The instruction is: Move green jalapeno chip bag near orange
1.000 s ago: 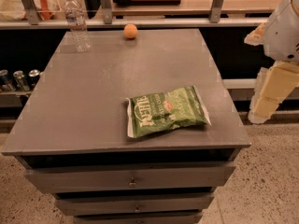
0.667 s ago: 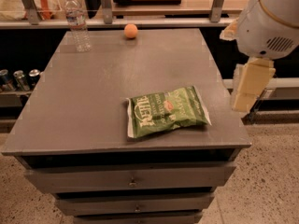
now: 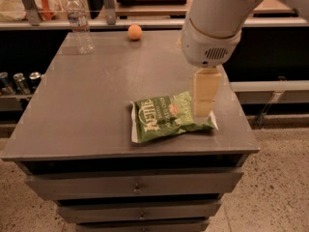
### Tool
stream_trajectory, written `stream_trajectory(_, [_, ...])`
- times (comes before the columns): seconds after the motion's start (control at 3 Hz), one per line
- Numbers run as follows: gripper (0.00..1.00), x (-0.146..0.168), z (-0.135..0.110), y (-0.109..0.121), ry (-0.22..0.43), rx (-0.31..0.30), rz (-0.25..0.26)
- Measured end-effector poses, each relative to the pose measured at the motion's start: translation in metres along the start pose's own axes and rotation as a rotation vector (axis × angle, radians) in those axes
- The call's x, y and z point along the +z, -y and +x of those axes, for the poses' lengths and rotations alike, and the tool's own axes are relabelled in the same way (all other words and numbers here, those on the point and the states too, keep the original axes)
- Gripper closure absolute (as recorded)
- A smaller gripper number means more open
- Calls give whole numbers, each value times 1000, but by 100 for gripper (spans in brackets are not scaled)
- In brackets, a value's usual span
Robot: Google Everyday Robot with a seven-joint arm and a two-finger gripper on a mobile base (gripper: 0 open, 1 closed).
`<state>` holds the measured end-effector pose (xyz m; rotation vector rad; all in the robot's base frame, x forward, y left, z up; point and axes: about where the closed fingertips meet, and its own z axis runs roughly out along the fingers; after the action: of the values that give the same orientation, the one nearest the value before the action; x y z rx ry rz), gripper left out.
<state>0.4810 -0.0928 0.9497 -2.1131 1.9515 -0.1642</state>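
Note:
The green jalapeno chip bag (image 3: pixel 166 116) lies flat on the grey table (image 3: pixel 96 95), near its front right. The orange (image 3: pixel 134 32) sits at the table's far edge, well apart from the bag. My gripper (image 3: pixel 203 108) hangs from the white arm, pointing down over the bag's right end. Only its cream-coloured outer side shows.
A clear plastic water bottle (image 3: pixel 80 22) stands at the table's far left corner. Drawers (image 3: pixel 135 187) run below the table top. Cans (image 3: pixel 19 81) sit on a low shelf to the left. A counter with a bag (image 3: pixel 29 4) runs behind the table.
The arm has swung in from the right edge of view to the left. The gripper now hangs over the right end of the chip bag. The bag, orange and bottle have not moved.

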Motion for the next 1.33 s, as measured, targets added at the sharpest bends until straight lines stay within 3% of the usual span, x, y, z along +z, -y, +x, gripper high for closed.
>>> stream_trajectory(0.33, [0,31,-15,10,-36,-46,-47])
stream_trajectory(0.67, [0,62,-17,18,-78,-49,-101])
stream_trajectory(1.33, [0,101,-28,10,-111,-61,-175])
